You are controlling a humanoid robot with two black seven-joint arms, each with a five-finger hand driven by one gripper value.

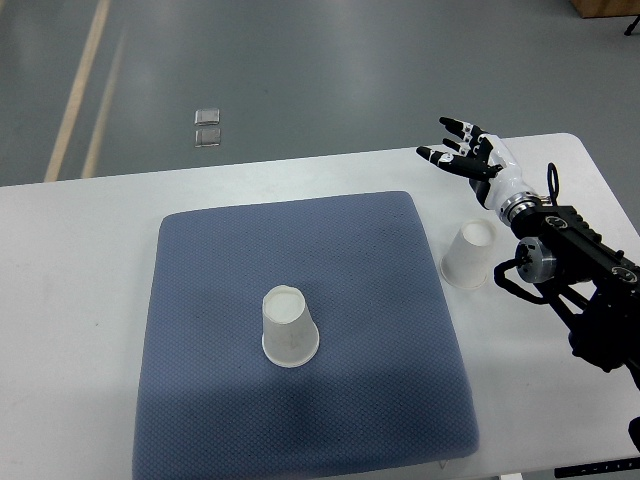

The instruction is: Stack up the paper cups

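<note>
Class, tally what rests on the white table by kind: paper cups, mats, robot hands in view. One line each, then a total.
Paper cups: 2, one on the mat, one beside it on the table
Blue mat: 1
Robot right hand: 1
Total: 4

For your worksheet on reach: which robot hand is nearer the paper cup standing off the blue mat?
Right. The right hand hovers just beyond the cup; the left hand isn't in view.
</note>
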